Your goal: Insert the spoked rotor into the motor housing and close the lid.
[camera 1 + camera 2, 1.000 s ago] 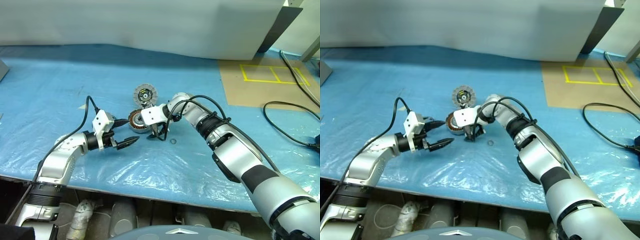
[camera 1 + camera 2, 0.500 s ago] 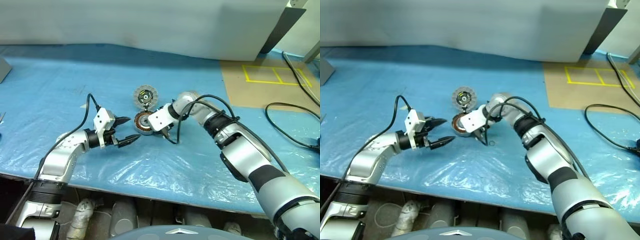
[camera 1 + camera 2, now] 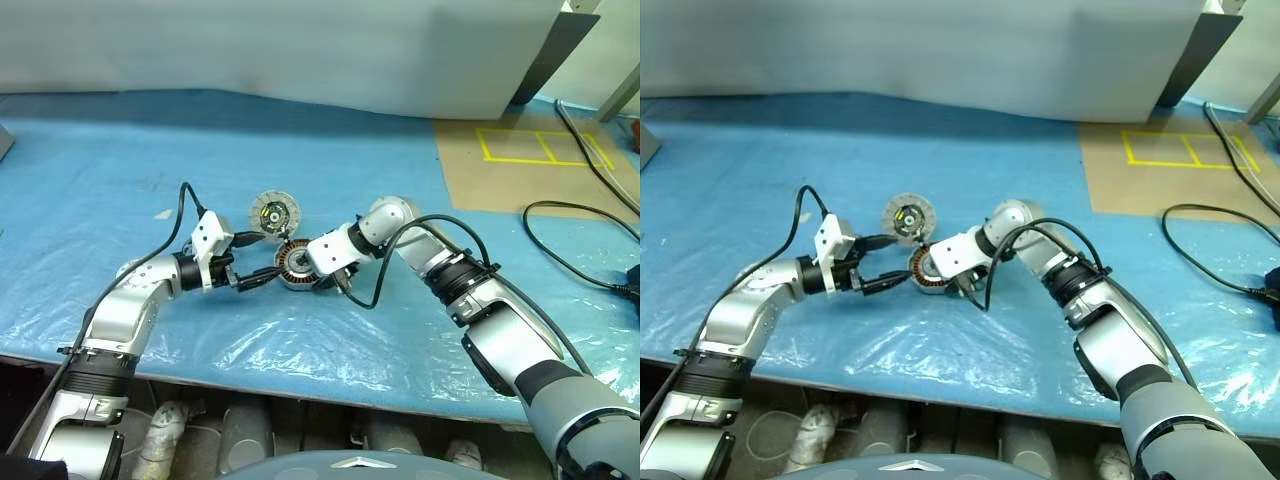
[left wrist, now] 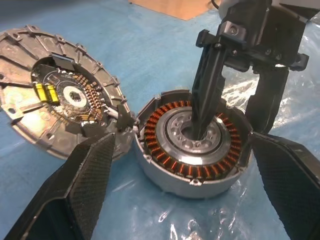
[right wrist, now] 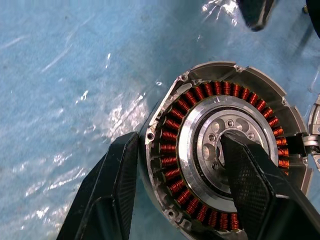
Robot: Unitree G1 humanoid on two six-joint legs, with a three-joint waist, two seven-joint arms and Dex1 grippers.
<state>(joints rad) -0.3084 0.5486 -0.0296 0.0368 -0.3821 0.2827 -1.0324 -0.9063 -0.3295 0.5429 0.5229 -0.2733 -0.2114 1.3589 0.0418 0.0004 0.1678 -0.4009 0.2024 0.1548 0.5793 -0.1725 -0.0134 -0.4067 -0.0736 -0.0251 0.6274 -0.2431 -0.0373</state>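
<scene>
The motor housing [image 4: 192,142] lies on the blue sheet, a silver-rimmed round part with copper coils around a silver hub. My right gripper [image 5: 178,137] is shut on its wall, with one finger in the hub and the other outside the rim. The lid [image 4: 55,107], a ribbed round disc with a circuit board inside, lies face up against the housing's far-left side [image 3: 272,212]. My left gripper [image 3: 262,258] is open just left of the housing, its fingers [image 4: 85,190] spread to either side without touching it. The spoked rotor is out of view.
A brown board with yellow tape squares [image 3: 520,165] lies at the back right. Black cables [image 3: 575,215] trail along the right side. A white wall stands behind the table, and the table's front edge [image 3: 300,375] runs close below both arms.
My right gripper has closed on the housing and drawn it a little nearer, beside the left gripper. The lid came along with it. The left arm has barely moved.
</scene>
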